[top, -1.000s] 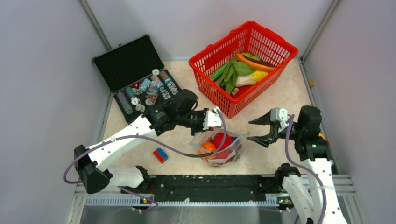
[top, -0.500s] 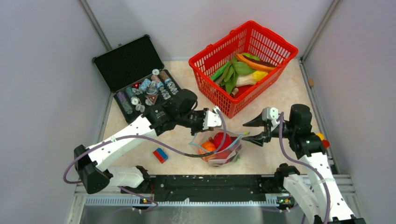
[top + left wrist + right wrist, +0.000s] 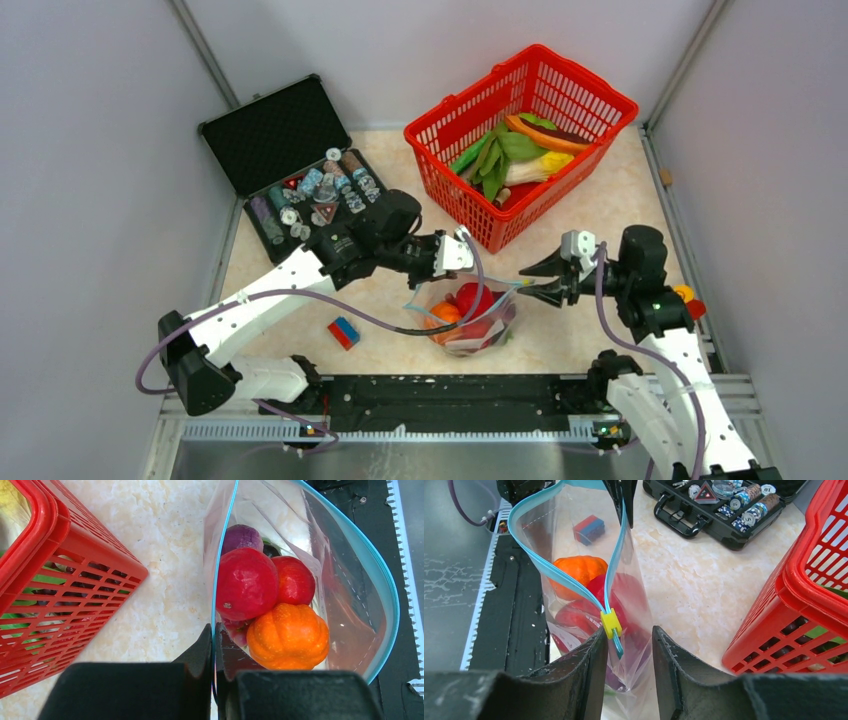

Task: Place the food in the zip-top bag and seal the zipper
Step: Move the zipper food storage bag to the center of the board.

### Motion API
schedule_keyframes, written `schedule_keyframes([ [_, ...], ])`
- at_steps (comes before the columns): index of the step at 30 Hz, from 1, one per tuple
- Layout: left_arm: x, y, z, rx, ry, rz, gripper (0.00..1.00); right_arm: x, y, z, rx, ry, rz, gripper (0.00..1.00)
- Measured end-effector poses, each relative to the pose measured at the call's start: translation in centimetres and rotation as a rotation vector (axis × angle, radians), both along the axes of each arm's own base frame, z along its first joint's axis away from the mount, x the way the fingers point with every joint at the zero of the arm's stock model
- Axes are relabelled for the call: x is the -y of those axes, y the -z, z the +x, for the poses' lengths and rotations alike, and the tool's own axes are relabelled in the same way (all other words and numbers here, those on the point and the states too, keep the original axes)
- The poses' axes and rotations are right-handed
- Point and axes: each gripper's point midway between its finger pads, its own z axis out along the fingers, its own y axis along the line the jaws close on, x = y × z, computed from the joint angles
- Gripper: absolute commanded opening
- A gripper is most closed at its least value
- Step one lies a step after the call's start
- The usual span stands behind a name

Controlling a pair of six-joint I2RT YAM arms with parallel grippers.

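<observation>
The clear zip-top bag (image 3: pixel 480 325) stands on the table between my arms with its mouth wide open. The food inside is an orange pumpkin (image 3: pixel 287 636), two red fruits (image 3: pixel 246 584) and a purple piece (image 3: pixel 241 536). My left gripper (image 3: pixel 215 630) is shut on the light-blue zipper (image 3: pixel 382 580) at the bag's left end. My right gripper (image 3: pixel 630 629) is open, its jaws standing on either side of the bag's right end. The yellow slider (image 3: pixel 611 623) lies between them, against the left finger (image 3: pixel 591 652). In the top view the right gripper (image 3: pixel 528 281) meets the bag's right corner.
A red basket (image 3: pixel 600 100) with plush vegetables (image 3: pixel 515 150) stands at the back right, close to the bag. An open black case (image 3: pixel 270 130) of poker chips and dice sits back left. A blue-and-red block (image 3: pixel 343 332) lies left of the bag. A black strip (image 3: pixel 450 392) borders the near edge.
My right gripper has moved left to the bag's right end and its jaws have narrowed around the slider. The left gripper has kept its grip and place.
</observation>
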Motion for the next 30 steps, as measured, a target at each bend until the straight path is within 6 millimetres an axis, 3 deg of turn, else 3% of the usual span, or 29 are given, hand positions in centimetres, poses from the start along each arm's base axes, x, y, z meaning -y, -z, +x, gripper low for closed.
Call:
schedule_keyframes([
  [3, 0.0, 0.0, 0.0, 0.0, -0.001, 0.0, 0.0, 0.0, 0.0, 0.1, 0.005, 0.003, -0.001, 0.21],
  [11, -0.1, 0.0, 0.1, 0.001, -0.005, 0.0, 0.0, -0.1, -0.2, 0.1, -0.001, 0.004, 0.01, 0.0],
  [20, -0.1, -0.5, 1.1, 0.015, -0.033, -0.021, 0.02, -0.1, -0.4, 0.1, 0.001, 0.017, 0.029, 0.0],
  [23, 0.0, -0.9, 1.5, 0.025, -0.048, -0.039, 0.17, -0.1, -0.6, 0.1, 0.002, 0.022, 0.04, 0.0],
  [25, 0.2, -1.5, 1.7, 0.032, -0.062, -0.061, 0.41, -0.2, -0.8, 0.1, -0.004, 0.028, 0.046, 0.0],
  [27, 0.2, -2.2, 1.8, 0.044, -0.072, -0.085, 0.5, -0.2, -0.9, 0.1, -0.01, 0.036, 0.052, 0.0],
  [30, 0.1, -3.3, 1.8, 0.057, -0.099, -0.131, 0.77, -0.3, -1.0, 0.1, -0.014, 0.051, 0.065, 0.0],
])
